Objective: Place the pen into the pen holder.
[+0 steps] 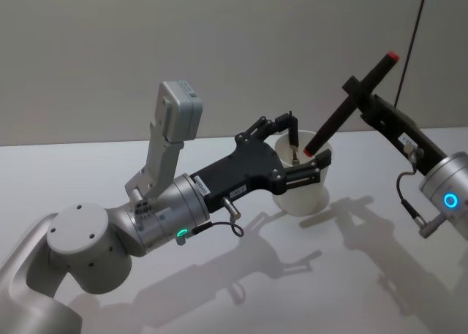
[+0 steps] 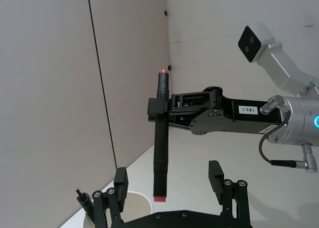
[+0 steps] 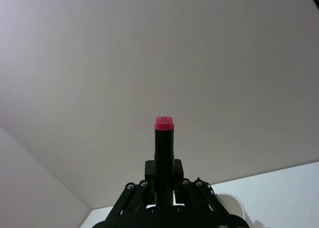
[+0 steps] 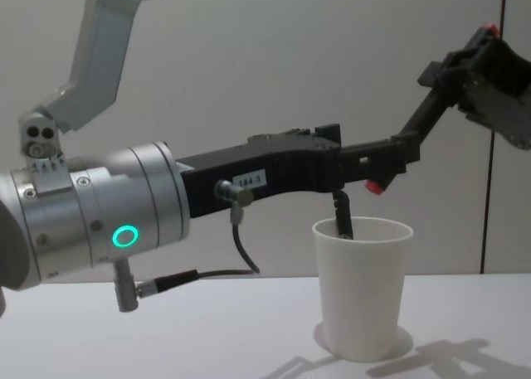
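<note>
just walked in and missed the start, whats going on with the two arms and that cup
The right gripper is shut on a black pen with red ends, holding it tilted above the white paper cup, its lower tip just over the rim and not yet inside. The left gripper has its fingers open in the air above the cup. A thin dark item already stands in the cup.

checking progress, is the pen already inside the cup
No, the right gripper holds the pen with its red tip just above the cup rim.

pen holder (image 4: 363,288) fully in frame (chest view), left claw (image 1: 296,161) just above it
</note>
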